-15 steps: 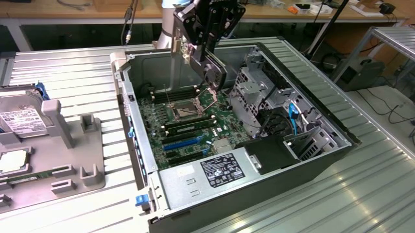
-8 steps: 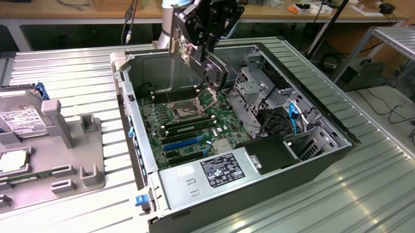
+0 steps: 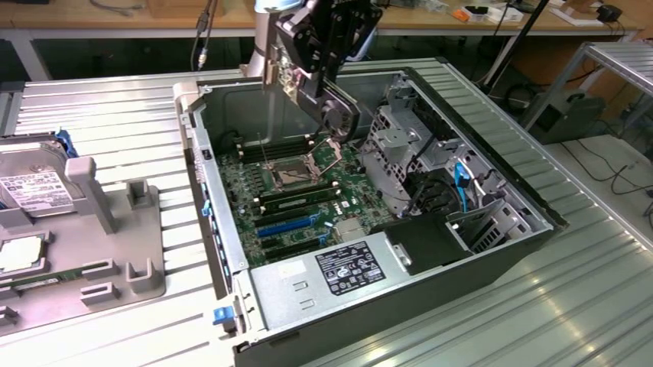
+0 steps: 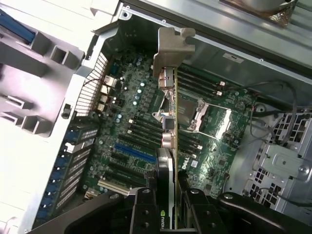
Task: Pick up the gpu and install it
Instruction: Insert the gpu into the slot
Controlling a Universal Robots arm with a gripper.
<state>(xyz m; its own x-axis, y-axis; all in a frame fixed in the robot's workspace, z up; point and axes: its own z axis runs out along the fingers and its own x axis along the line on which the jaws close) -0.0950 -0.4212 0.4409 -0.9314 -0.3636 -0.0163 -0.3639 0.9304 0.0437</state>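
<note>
In the wrist view the tool (image 4: 168,197) is gripping the gpu (image 4: 168,117) edge-on above the motherboard (image 4: 131,122). In the exterior view the arm (image 3: 266,34) is pointing down at upper centre.

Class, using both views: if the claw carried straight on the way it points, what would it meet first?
Likely the motherboard beside the CPU socket, touched first by the gpu the claw grips; depth is uncertain.

The gpu (image 4: 168,122) is held edge-on over the motherboard (image 4: 131,126) inside the open case (image 3: 510,191), silver bracket at its free end.
</note>
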